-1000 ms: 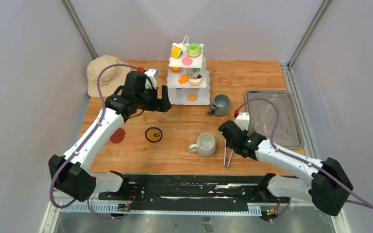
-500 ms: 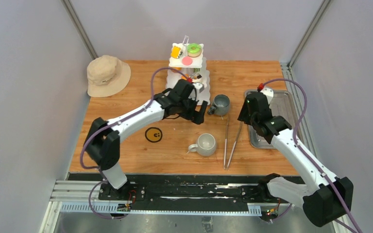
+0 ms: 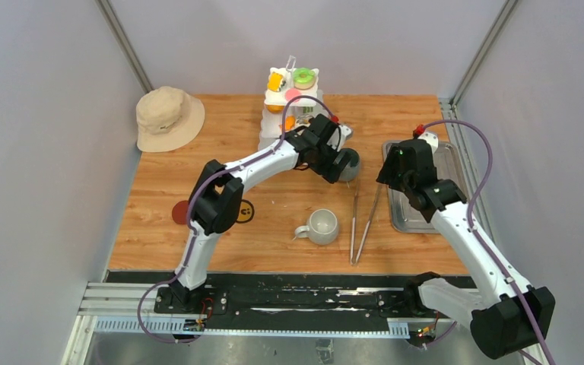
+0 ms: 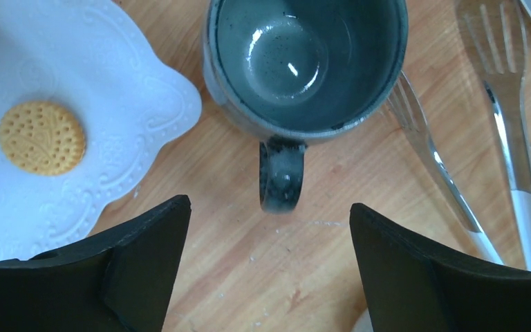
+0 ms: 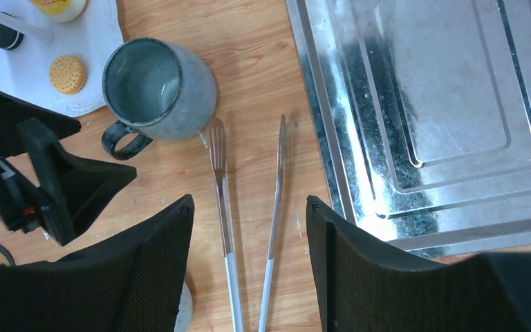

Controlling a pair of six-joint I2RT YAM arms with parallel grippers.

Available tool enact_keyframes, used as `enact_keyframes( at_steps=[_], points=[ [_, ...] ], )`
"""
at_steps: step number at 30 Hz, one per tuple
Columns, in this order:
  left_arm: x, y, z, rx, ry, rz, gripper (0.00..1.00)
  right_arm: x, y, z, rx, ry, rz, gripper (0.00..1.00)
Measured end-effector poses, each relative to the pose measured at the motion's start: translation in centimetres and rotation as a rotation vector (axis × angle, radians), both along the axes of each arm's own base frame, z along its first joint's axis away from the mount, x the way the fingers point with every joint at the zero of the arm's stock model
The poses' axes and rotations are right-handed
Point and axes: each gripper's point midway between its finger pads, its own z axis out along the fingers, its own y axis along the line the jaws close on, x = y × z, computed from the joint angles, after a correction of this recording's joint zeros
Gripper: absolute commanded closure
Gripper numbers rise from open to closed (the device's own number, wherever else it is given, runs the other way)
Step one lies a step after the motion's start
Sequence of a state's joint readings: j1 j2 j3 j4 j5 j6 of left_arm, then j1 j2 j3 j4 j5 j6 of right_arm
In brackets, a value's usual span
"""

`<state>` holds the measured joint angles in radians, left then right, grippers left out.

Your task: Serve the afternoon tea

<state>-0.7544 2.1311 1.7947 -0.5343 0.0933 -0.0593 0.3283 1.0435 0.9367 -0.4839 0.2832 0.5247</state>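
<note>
One target: dark mug (image 4: 297, 55), nearest the left fingers (image 4: 148, 249).
Left state: released, wide.
Mug handle (image 4: 281, 173): points into their gap.
Right fingers (image 5: 152, 263): released, over tongs (image 5: 220, 187).

tongs (image 5: 222, 207) flat on counter (image 5: 249, 41), seen between right claw (image 5: 249, 204) spread jaws; empty grey mug (image 5: 159, 90) upright at their left tip, tray (image 5: 456, 104) just right
</note>
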Motion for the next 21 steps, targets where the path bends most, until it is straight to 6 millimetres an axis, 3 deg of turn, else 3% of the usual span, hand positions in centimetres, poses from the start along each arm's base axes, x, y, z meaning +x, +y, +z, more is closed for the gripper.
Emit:
enact_keyframes(
  at_steps=[7, 13, 21],
  points=[
    [0.7, -0.7, -2.4, 0.05, 0.004, -0.032, 0.31, 0.1, -0.6, 0.0, 0.01, 0.005, -0.01, 0.4],
    [0.5, -0.9, -3.7, 0.08, 0.006, -0.039, 0.58, 0.1, -1.2, -0.4, 0.014, 0.014, -0.019, 0.41],
    [-0.1, -1.8, -3.7, 0.084, -0.011, -0.053, 0.99, -0.2, -1.4, -0.6, 0.023, 0.018, -0.016, 0.43]
  ],
)
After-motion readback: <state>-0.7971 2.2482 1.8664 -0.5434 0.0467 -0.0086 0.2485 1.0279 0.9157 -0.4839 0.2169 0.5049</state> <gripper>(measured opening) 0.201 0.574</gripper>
